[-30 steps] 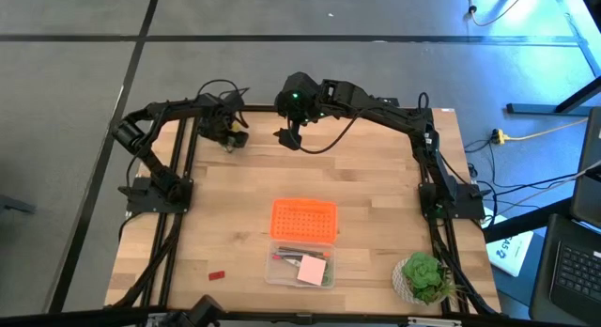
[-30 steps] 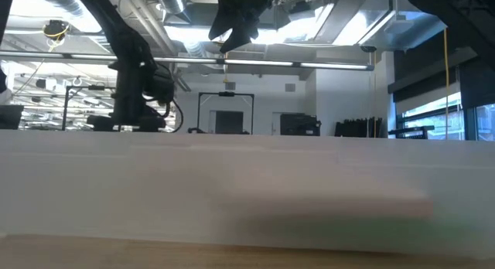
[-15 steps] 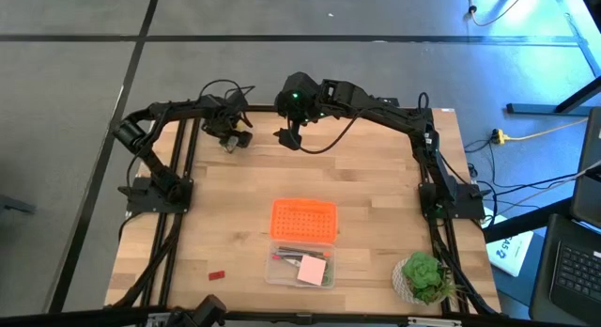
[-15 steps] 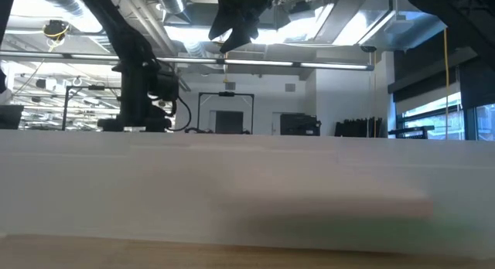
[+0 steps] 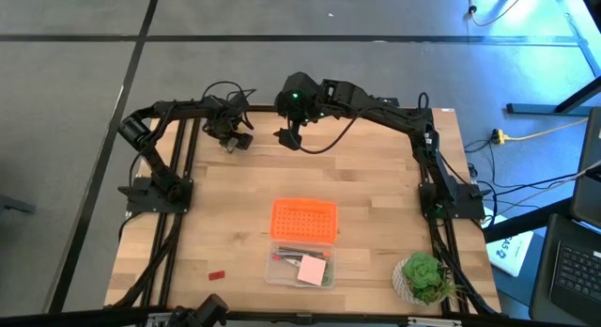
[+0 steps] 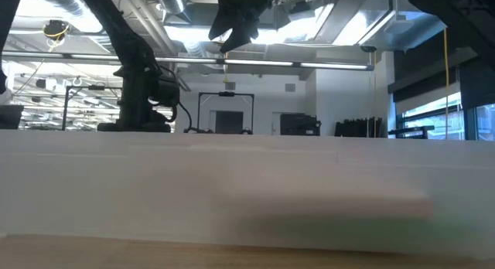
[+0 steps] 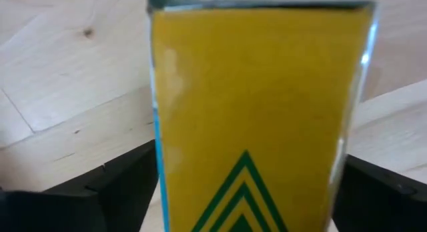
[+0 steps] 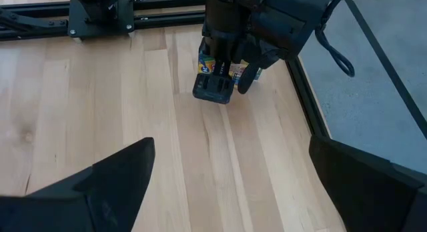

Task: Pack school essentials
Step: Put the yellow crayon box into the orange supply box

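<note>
left claw (image 8: 215, 85) | seemingly pinching yellow cardboard crayon box (image 7: 257, 119) (far bench corner) | right claw (image 5: 288, 137) spread, raised

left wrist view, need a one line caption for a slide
Yellow-green crayon box standing between the left gripper's dark fingers above the wooden table.

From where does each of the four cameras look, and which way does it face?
High: overhead, straight down; table, both arms.
Low: table height, facing the room; arms hang above.
Left wrist: crayon box between own fingers.
Right wrist: own fingers, left gripper beyond.
Shared: both wrist views show the crayon box.
</note>
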Available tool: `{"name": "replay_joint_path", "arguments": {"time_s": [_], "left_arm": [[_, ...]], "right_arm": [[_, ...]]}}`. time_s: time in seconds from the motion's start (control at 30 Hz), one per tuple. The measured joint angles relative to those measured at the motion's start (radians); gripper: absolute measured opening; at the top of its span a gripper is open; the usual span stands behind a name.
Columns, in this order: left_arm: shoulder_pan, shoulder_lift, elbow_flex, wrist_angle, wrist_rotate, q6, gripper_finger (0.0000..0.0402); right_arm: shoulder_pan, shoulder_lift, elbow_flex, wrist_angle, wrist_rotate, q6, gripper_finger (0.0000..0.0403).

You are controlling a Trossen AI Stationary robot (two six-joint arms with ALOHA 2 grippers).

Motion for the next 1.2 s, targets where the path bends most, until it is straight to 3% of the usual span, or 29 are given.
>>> {"name": "replay_joint_path", "arguments": {"time_s": [0.73,0.97,1.2], "left_arm": [[0.0,-0.002,0.0,-0.019,0.03,0.103,0.0136],[0.0,-0.044,0.0,-0.018,0.044,0.192,0.0096],[0.0,-0.174,0.0,-0.031,0.044,0.234,0.0091]], "right_arm": [[0.0,0.0,0.0,0.0,0.0,0.0,0.0399],[0.0,0.0,0.0,0.0,0.0,0.0,0.0399],[0.0,0.0,0.0,0.0,0.0,0.0,0.0399]]}}
